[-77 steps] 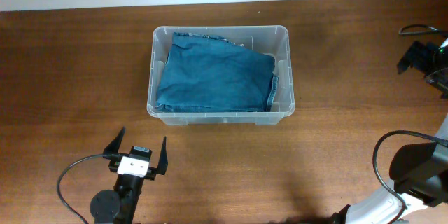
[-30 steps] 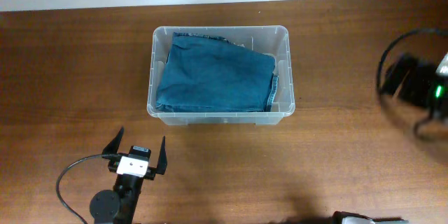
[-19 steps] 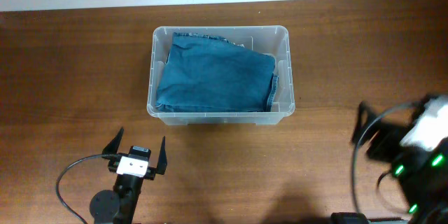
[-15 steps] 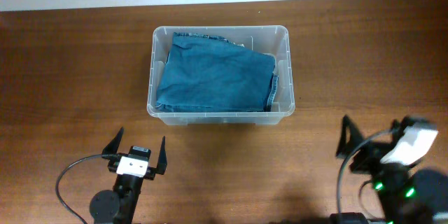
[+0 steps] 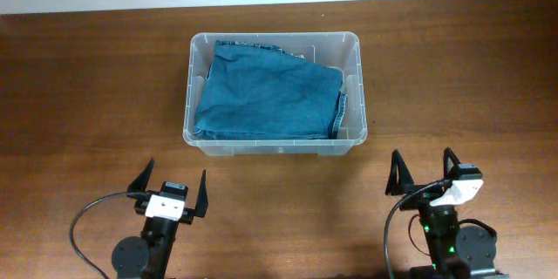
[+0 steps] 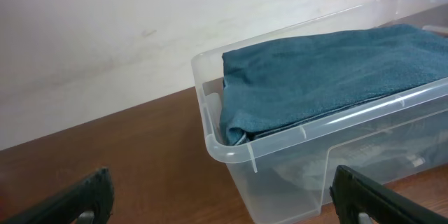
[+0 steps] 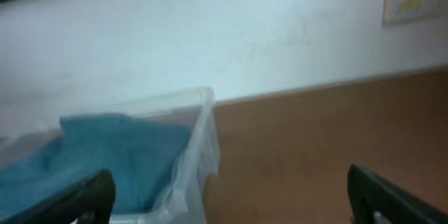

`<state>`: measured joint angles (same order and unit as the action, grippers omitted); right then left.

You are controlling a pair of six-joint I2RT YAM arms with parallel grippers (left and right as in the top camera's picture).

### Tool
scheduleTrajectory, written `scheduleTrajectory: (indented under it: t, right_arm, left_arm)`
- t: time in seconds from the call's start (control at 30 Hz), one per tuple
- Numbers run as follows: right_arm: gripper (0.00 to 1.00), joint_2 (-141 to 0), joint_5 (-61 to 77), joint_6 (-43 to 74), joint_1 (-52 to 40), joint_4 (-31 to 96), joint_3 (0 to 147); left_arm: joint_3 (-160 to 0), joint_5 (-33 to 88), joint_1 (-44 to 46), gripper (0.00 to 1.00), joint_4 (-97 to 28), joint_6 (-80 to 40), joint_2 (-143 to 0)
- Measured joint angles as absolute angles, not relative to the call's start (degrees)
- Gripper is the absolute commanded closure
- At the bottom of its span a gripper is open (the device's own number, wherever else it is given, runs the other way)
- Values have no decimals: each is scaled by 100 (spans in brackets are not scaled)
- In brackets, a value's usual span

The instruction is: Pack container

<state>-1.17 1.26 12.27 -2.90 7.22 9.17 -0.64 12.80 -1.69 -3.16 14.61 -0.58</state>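
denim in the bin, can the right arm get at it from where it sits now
Probably yes: the right gripper is open, just right of the container's front right corner, with only bare table between, and the denim lies uncovered, no lid.

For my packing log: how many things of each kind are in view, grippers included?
Clear plastic container: 1
Folded blue denim garment: 1
Grippers: 2, the left gripper and the right gripper, both open
Total: 4
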Motion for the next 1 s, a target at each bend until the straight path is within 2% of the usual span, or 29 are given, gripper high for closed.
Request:
scheduleTrajectory:
  t: [0.23,0.43,0.57,1.0]
  right_arm:
    - [2,-78,137,1229,-290,-427,178]
    - [2,-78,49,1225,-123,-191,58]
    - [2,-75,5,1229,123,419,58]
    - [2,-80,8,1234,228,421,58]
  left_arm:
    - [-64,1280,-169,1,-316,1461,-58]
    - [-64,1280,-169,1,-318,1461,-58]
    - [-64,1280,-169,1,-318,1459,-58]
    - [-64,1280,-169,1,-316,1461,-58]
